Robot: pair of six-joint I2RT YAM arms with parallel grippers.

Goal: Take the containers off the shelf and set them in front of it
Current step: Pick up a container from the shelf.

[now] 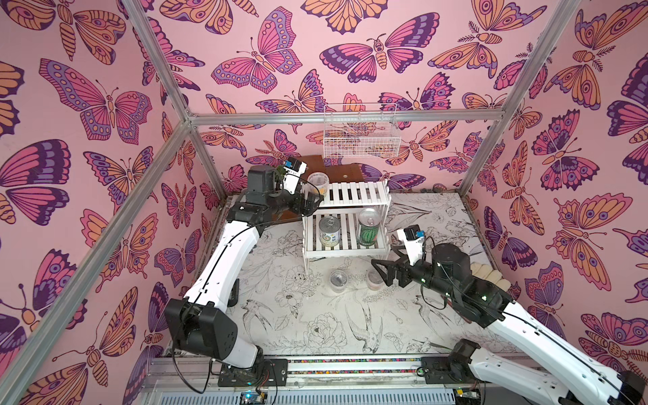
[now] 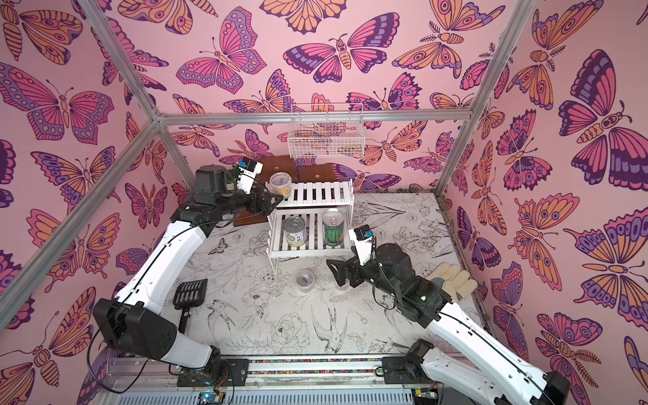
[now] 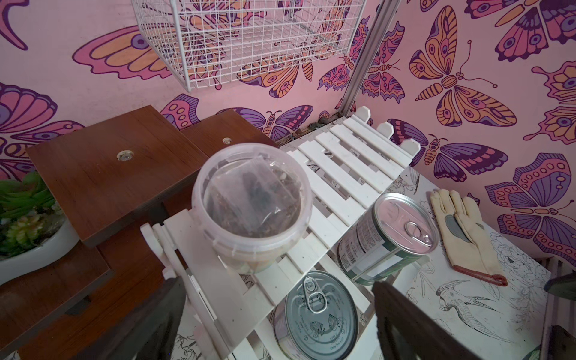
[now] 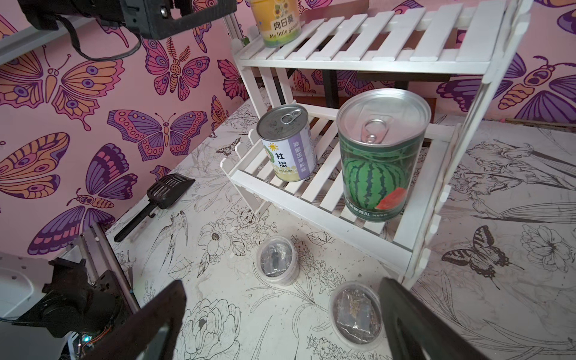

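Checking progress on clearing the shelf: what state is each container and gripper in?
Yellow cup: upright on shelf's top tier, lid on.
Pale-labelled can: upright, lower tier, sealed.
Watermelon can: upright, lower tier, sealed.
Two clear cups: on table before shelf, lids on.
Left gripper: open, empty.
Right gripper: open, empty.

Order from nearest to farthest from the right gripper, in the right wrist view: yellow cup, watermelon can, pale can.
1. watermelon can, lower tier, end toward right gripper.
2. pale can, same tier, far end.
3. yellow cup, top tier.
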